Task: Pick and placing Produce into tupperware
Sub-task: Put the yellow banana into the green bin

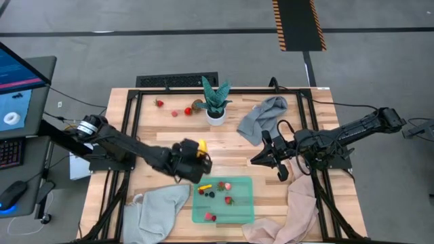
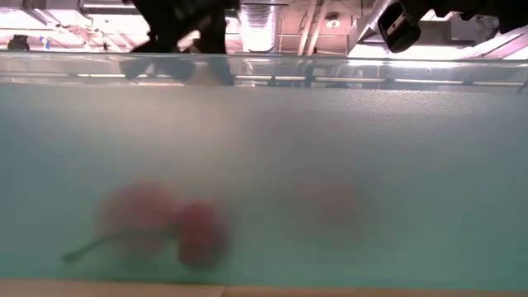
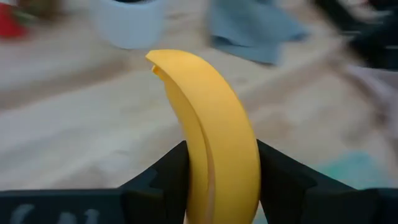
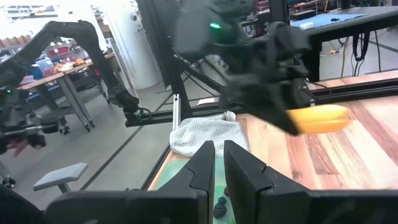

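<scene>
A yellow banana (image 1: 201,147) is between the fingers of my left gripper (image 1: 195,157), above the wood just off the far left corner of the tupperware (image 1: 239,215). The mint-green tupperware holds strawberries (image 1: 227,186) and dark berries (image 1: 211,194). More produce lies by the far edge: a strawberry (image 1: 159,103), red (image 1: 188,111) and pink pieces and a brown one (image 1: 196,105). My right gripper (image 1: 260,158) hovers shut to the right of the tupperware, holding nothing; its own view shows its fingers (image 4: 217,163) and the banana (image 4: 318,118). My left gripper pinches the banana's two sides (image 3: 219,163) between its fingers (image 3: 166,177), around the middle of its length. The fingers come slanting down from the table's left. One end (image 3: 157,60) sticks out well past the fingertips. The banana is lifted clear of the table.
A potted plant (image 1: 215,103) stands at the far middle. A blue-grey cloth (image 1: 263,118) lies to the plant's right. A grey-green cloth (image 1: 154,210) lies left of the tupperware and a pink one (image 1: 293,210) to its right. The low view looks through the tupperware wall (image 2: 330,165).
</scene>
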